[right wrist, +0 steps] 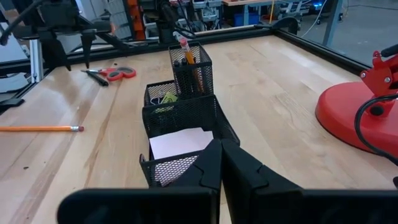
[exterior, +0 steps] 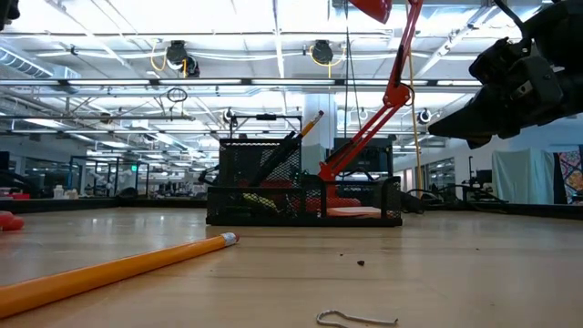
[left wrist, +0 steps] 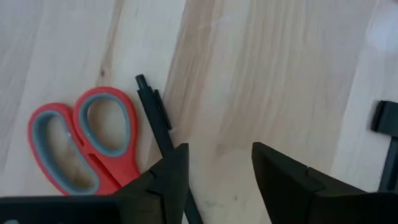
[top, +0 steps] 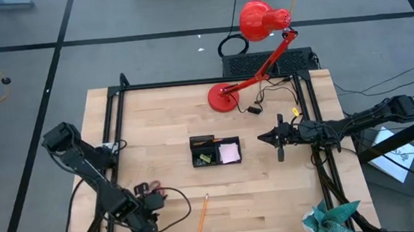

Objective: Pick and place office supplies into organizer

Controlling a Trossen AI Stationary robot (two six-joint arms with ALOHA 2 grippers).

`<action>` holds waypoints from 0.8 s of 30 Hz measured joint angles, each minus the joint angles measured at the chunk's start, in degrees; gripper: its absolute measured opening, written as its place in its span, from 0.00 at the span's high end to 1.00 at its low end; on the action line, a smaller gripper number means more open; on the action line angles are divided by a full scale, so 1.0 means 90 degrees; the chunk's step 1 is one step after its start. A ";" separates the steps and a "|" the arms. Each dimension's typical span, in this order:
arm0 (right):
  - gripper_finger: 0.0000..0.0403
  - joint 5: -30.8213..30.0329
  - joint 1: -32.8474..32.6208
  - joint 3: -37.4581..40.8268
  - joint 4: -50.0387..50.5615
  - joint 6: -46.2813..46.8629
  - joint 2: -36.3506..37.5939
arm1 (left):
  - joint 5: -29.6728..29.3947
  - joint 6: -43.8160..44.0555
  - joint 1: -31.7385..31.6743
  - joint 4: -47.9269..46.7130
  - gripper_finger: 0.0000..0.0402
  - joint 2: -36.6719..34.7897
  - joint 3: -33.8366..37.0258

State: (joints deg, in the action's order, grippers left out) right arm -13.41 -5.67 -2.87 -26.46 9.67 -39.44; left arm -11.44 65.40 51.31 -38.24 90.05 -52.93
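Wooden table [top: 274, 193] carries our black mesh organizer [top: 215, 150] at its centre; right claw [top: 279, 137], pinched shut, waits beside it. Left claw [left wrist: 214, 168] hangs part open over red scissors [left wrist: 87, 146] and dark pen [left wrist: 155, 121]; orange pencil [top: 200, 217] lies nearby.

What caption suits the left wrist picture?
Open left gripper hovers beside the red-handled scissors and a black pen on the table.

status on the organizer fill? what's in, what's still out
Done: the organizer already holds a pencil, yellow-green bits and a pale note pad. In hand: nothing; the left gripper is open above the table beside the black pen and red scissors. Left: pen, scissors and the orange pencil. The right gripper waits shut beside the organizer.
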 joint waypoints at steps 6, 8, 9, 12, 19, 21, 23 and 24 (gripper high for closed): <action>1.00 0.0000 0.0000 0.0000 0.0002 -0.0005 -0.0002 | -0.0083 0.0098 -0.0011 -0.0085 0.52 -0.0001 0.0094; 1.00 0.0000 0.0000 0.0000 0.0000 -0.0005 -0.0002 | -0.0081 0.0184 -0.0012 -0.0069 0.53 -0.0001 0.0200; 1.00 0.0000 0.0000 0.0000 0.0000 -0.0005 -0.0002 | -0.0064 0.0267 -0.0012 -0.0053 0.54 -0.0001 0.0262; 1.00 0.0000 0.0000 0.0000 0.0000 -0.0005 -0.0002 | 0.0063 0.0518 -0.0012 -0.0062 0.57 -0.0001 0.0442; 1.00 0.0000 0.0000 -0.0001 0.0001 -0.0005 -0.0001 | 0.0159 0.0753 -0.0012 0.0359 0.61 -0.0001 0.0738; 1.00 0.0000 0.0000 -0.0002 0.0002 -0.0005 -0.0002 | 0.0164 0.0753 -0.0011 0.0642 0.62 -0.0001 0.0862; 1.00 0.0000 0.0000 -0.0001 0.0002 -0.0005 0.0000 | 0.0159 0.0756 -0.0005 0.0867 0.62 -0.0001 0.0989; 1.00 0.0000 0.0000 -0.0001 0.0000 -0.0005 -0.0001 | 0.0141 0.0771 -0.0005 0.0945 0.62 -0.0003 0.1051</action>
State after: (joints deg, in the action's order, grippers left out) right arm -13.41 -5.67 -2.89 -26.46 9.63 -39.45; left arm -10.16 72.33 51.27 -29.73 90.03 -43.47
